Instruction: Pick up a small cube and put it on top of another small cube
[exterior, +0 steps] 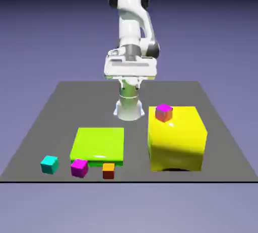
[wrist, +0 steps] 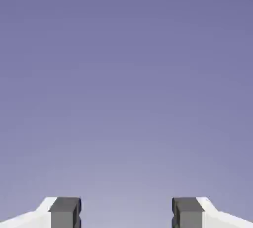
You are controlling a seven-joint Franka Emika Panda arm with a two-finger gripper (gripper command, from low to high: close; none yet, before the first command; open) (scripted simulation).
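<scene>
Orange-topped small cube with red-brown sides (exterior: 109, 171), the one to lift, sits just in front of the flat lime-green slab (exterior: 98, 145); a magenta cube (exterior: 79, 168) lies near that slab's front left corner, in the exterior view. Descending fingers could clip slab or neighbour, being so close. The two-finger gripper (wrist: 126, 213) is spread wide, holding nothing.

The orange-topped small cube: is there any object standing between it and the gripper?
Probably the green slab: in the exterior view it lies just behind the orange-topped cube, on the gripper's side. The gripper hangs higher, so passing above looks possible.
</scene>
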